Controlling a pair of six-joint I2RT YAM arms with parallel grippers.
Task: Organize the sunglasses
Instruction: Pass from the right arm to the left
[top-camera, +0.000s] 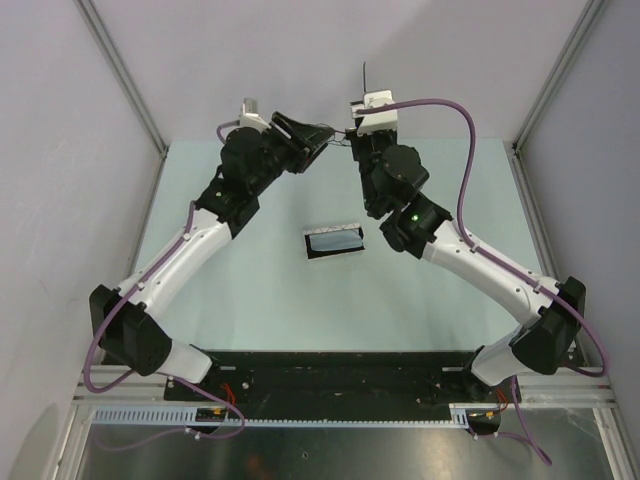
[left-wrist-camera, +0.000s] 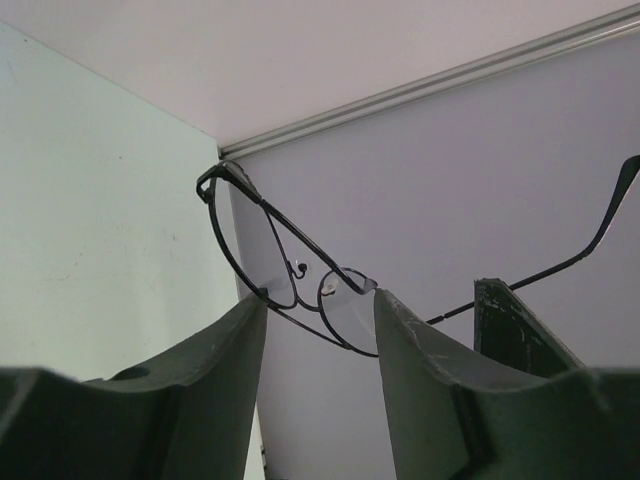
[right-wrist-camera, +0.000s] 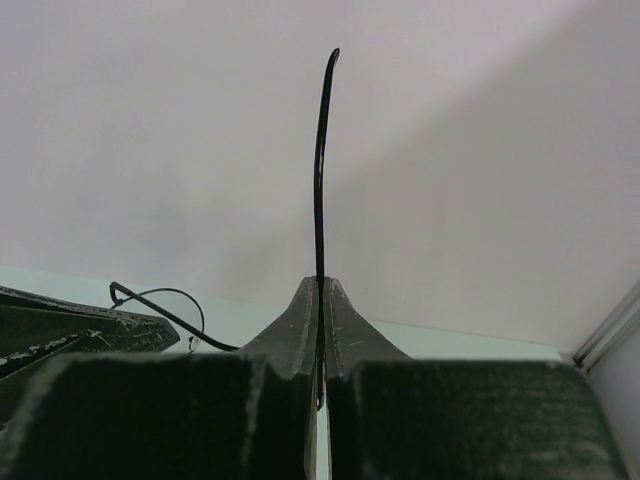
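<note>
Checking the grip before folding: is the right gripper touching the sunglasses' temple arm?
Touching. The right wrist view shows the right gripper closed on the thin temple arm, with no gap.

Case (top-camera: 333, 241) blocks table (top-camera: 280, 300) ctr; sides free.

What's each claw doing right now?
Left claw: closing on the sunglasses, at the front frame.
Right claw: closed on their temple arm.

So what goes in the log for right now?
left jaws: closing on sunglasses front | right jaws: shut on temple | glasses case: open
</note>
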